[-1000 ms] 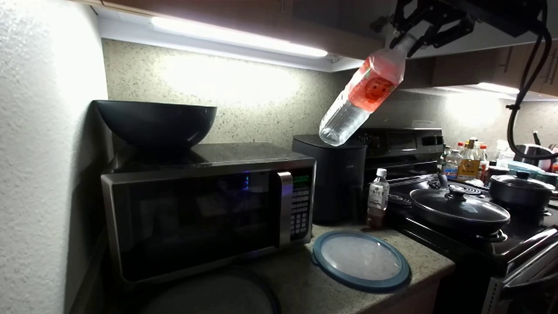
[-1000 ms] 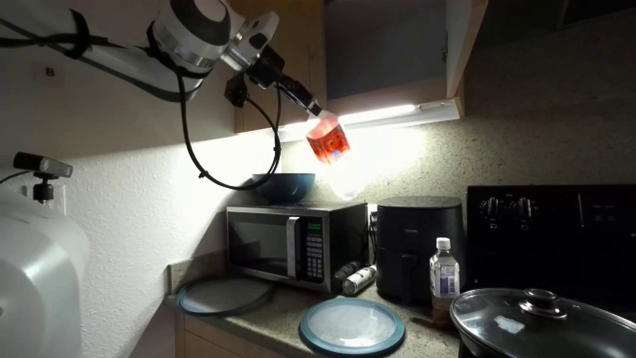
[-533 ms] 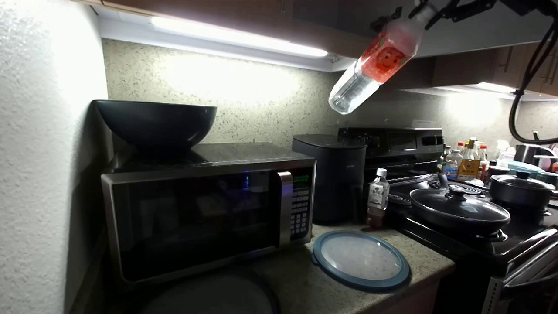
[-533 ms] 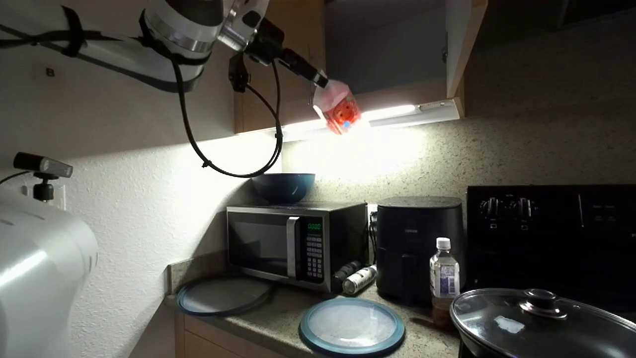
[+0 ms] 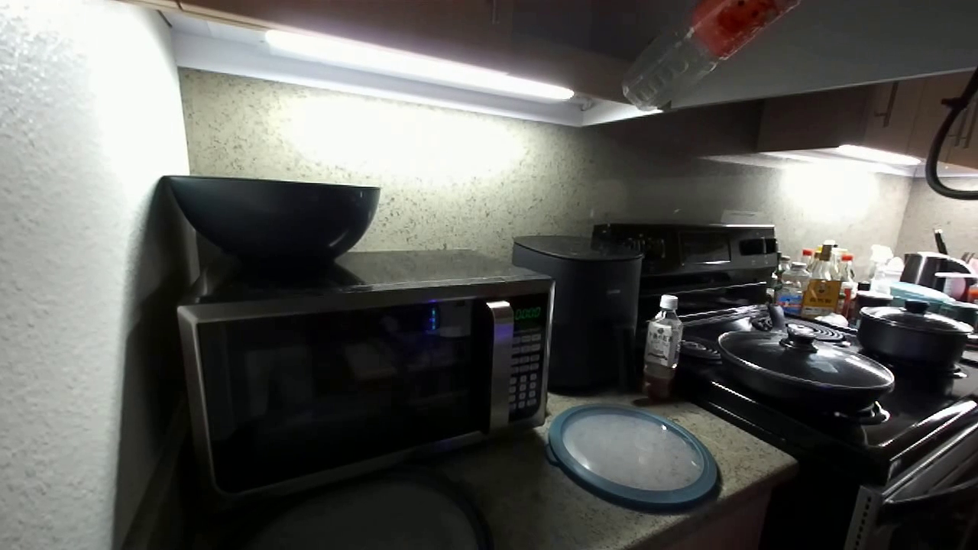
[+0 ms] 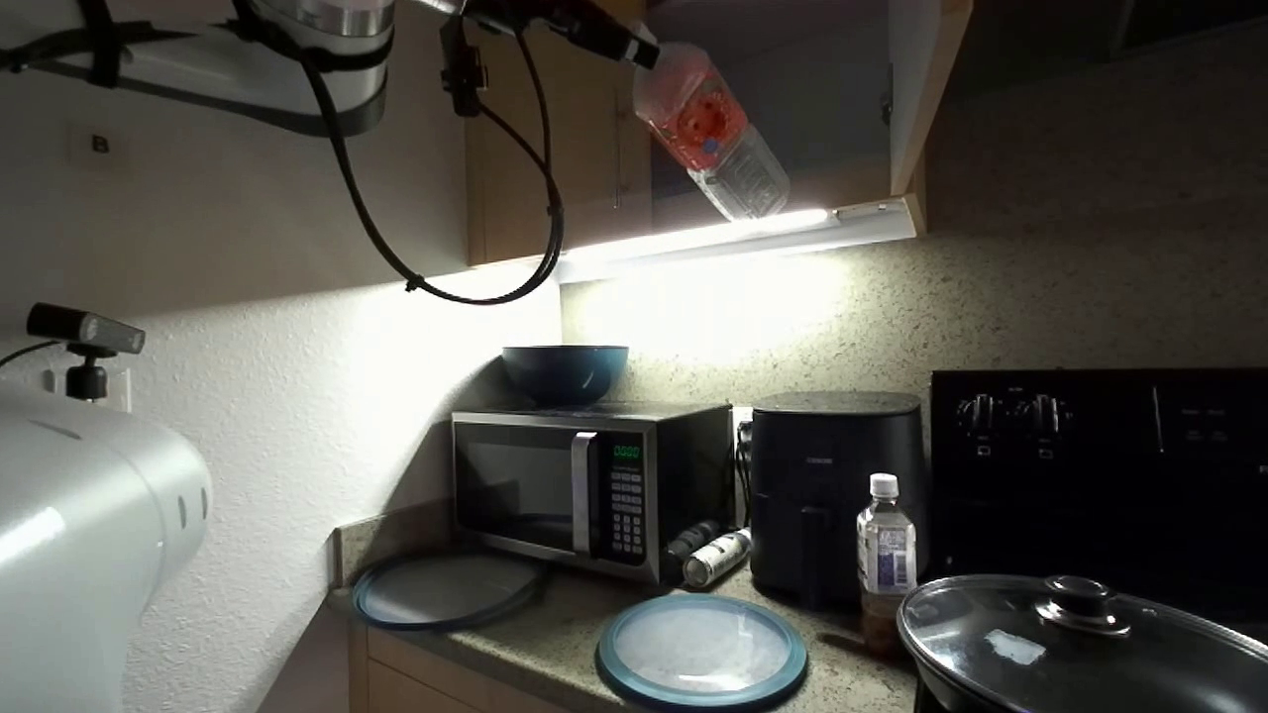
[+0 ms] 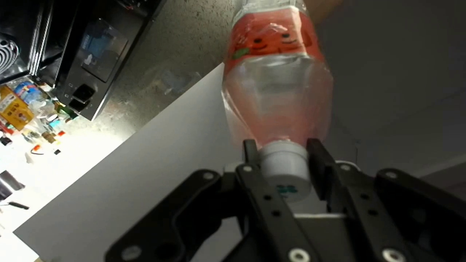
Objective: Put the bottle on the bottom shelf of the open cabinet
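The bottle, clear with a red-orange label, hangs tilted in both exterior views, base lower than cap. My gripper is shut on its white cap end. In the wrist view the fingers sit on both sides of the cap, and the bottle points away. The open cabinet is behind the bottle. The bottle's base overlaps the front edge of the bottom shelf in that view; I cannot tell whether they touch. The gripper is out of the frame in an exterior view that shows only the bottle's lower part.
The open cabinet door stands out to the right. A light strip runs under the cabinet. Below are a microwave with a bowl, an air fryer, a small bottle and a lidded pan.
My gripper has risen with the bottle, from below the light strip to in front of the cabinet opening. The bottle has also shifted right and stays tilted in the grip.
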